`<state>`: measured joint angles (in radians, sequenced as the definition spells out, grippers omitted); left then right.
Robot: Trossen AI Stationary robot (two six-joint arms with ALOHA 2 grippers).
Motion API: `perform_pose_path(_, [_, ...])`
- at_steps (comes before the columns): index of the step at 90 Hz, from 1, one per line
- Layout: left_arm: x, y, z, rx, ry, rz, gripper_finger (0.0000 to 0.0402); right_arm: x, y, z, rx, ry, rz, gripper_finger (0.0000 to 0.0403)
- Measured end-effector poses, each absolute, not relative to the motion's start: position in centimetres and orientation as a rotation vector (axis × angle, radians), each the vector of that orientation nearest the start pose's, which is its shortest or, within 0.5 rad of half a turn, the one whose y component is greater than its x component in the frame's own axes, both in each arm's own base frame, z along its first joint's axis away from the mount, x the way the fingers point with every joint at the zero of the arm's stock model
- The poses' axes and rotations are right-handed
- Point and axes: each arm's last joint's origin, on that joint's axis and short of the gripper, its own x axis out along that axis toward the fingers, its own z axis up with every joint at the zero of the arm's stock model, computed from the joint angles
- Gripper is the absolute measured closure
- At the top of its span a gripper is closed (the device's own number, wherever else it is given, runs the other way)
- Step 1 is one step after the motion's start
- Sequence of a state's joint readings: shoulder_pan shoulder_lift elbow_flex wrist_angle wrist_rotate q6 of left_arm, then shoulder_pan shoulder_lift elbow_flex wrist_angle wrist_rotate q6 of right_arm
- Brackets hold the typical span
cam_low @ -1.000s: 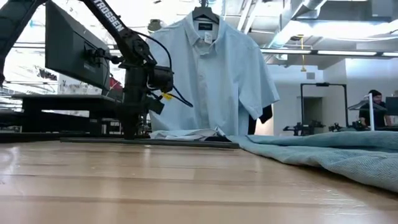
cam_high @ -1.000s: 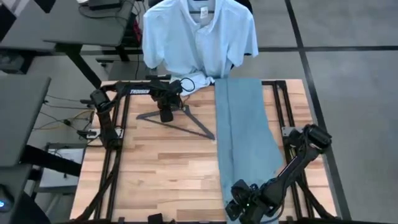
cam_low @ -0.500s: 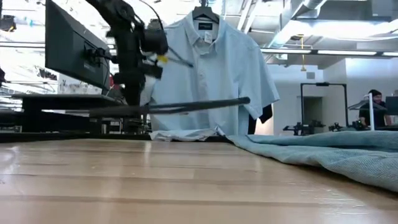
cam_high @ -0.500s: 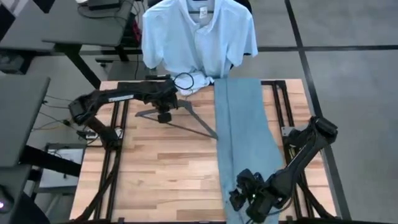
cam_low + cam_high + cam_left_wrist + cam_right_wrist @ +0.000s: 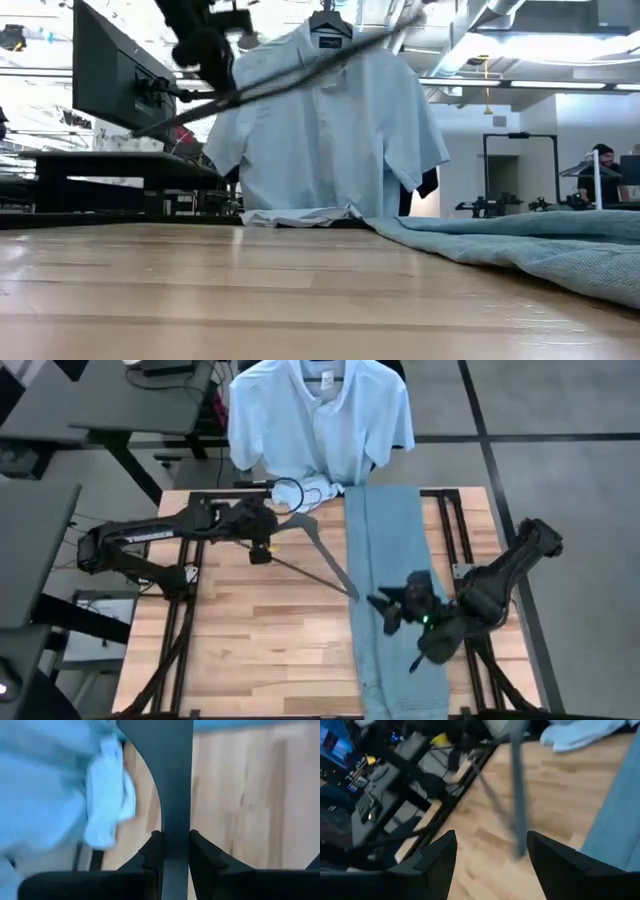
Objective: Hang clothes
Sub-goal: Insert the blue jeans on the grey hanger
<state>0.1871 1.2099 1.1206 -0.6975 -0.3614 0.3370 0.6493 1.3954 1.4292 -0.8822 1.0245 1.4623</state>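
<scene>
No brand lettering can be read now on either arm; the pale label at the collar of the pale blue-white shirt (image 5: 318, 415) is too small to make out. That shirt hangs on its own hanger beyond the far edge of the table (image 5: 250, 650), its hem bunched against that edge, and the low view shows a dark scrap of cloth behind its sleeve that cannot be identified. The jeans (image 5: 395, 575) lie flat in a long strip down the right side of the table, their near end cut off by the picture's edge. The left tool (image 5: 259, 550) is clamped on a dark hanger (image 5: 318, 555), the left wrist view showing both fingers (image 5: 152, 851) pressed against one flat bar of it. A second ago that hanger lay on the wood; now it is lifted and tilted, one end by the jeans' edge, its hook not visible. The right tool (image 5: 388, 608), which was at the near end of the jeans, has come up over their middle with its fingers spread apart, holding nothing; motion blurs its outline.
</scene>
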Motion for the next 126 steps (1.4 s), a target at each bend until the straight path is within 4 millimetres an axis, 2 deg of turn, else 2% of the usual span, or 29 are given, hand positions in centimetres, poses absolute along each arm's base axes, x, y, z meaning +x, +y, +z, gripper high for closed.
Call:
perform_pose_path(10, [24.1, 3.7, 32.6, 0.419, 0.815, 0.351, 0.0360, 23.7, 12.4, 37.4, 0.771, 0.171, -0.706, 0.0175])
perform_pose_path(25, [24.6, 1.5, 33.1, 0.445, 0.739, 0.319, 0.0360, 24.7, 9.7, 37.4, 0.799, 0.247, -0.743, 0.0175])
perform_pose_path(40, [25.1, 0.2, 33.7, 0.440, 0.650, 0.303, 0.0360, 27.5, 8.2, 37.0, 0.785, 0.305, -0.680, 0.0175])
perform_pose_path(55, [25.2, 0.1, 33.8, 0.445, 0.631, 0.303, 0.0360, 30.7, 7.0, 36.4, 0.790, 0.314, -0.579, 0.0175])
perform_pose_path(70, [25.1, 0.2, 33.8, 0.447, 0.640, 0.313, 0.0360, 32.5, 5.9, 35.7, 0.797, 0.302, -0.569, 0.0175])
perform_pose_path(88, [25.1, 0.2, 33.7, 0.444, 0.647, 0.310, 0.0360, 33.1, 5.4, 36.5, 0.787, 0.245, -0.515, 0.0175])
perform_pose_path(100, [25.1, 0.2, 33.7, 0.438, 0.645, 0.311, 0.0360, 33.6, 4.8, 35.9, 0.792, 0.269, -0.521, 0.0177])
perform_pose_path(115, [25.1, 0.2, 33.7, 0.431, 0.646, 0.314, 0.0360, 34.7, 4.4, 34.7, 0.788, 0.318, -0.515, 0.0206])
perform_pose_path(126, [25.1, 0.2, 33.7, 0.420, 0.642, 0.318, 0.0360, 34.7, 4.4, 34.8, 0.743, 0.315, -0.499, 0.0273])
